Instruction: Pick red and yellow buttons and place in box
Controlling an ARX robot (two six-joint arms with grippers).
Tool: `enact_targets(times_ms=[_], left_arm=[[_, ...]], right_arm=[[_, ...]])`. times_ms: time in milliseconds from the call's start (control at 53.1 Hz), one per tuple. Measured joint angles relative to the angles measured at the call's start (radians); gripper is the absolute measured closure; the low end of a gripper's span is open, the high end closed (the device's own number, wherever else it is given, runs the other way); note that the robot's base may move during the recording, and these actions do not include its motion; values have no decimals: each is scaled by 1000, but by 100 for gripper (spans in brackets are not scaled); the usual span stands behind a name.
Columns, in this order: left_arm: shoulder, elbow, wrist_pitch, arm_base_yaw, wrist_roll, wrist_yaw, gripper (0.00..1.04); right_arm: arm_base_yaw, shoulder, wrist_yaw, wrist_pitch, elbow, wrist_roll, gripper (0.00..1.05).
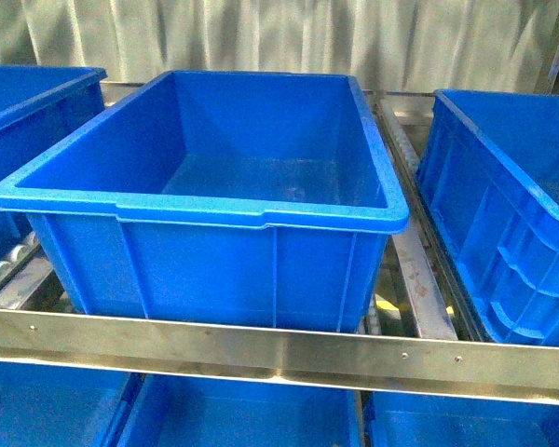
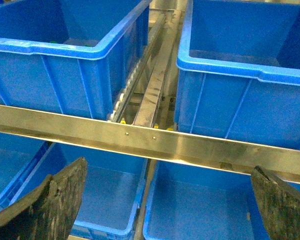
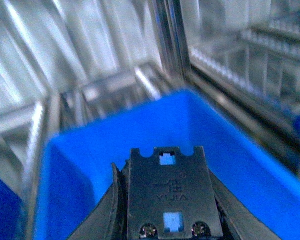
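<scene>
In the right wrist view my right gripper [image 3: 166, 167] is shut on a push-button switch [image 3: 168, 197], and only its dark blocky body with two screws shows. Its cap is hidden, so I cannot tell whether it is red or yellow. The switch hangs over a blue box [image 3: 90, 150], blurred behind it. In the front view the middle blue box [image 1: 196, 212] has nothing showing inside, and neither arm appears. My left gripper [image 2: 170, 167] is open with nothing between its dark pads [image 2: 55, 200], low in front of the steel rail [image 2: 140, 137]. No other button shows.
More blue boxes stand to the left [image 1: 28, 102] and right [image 1: 503, 186] of the middle one on roller tracks [image 1: 419, 279]. A steel rail [image 1: 279, 349] crosses the front, with further blue bins [image 2: 200, 210] on the level below. A pale curtain hangs behind.
</scene>
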Motion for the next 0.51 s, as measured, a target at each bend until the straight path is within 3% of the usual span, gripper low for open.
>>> enact_targets(times_ms=[188,509], left_arm=[[0,0,0,1,0,2,8],[0,0,0,1,0,1,8]], right_arm=[[16,23,-34,8,-119,7,79],[-8,99,-54,-124,168,-21,79]])
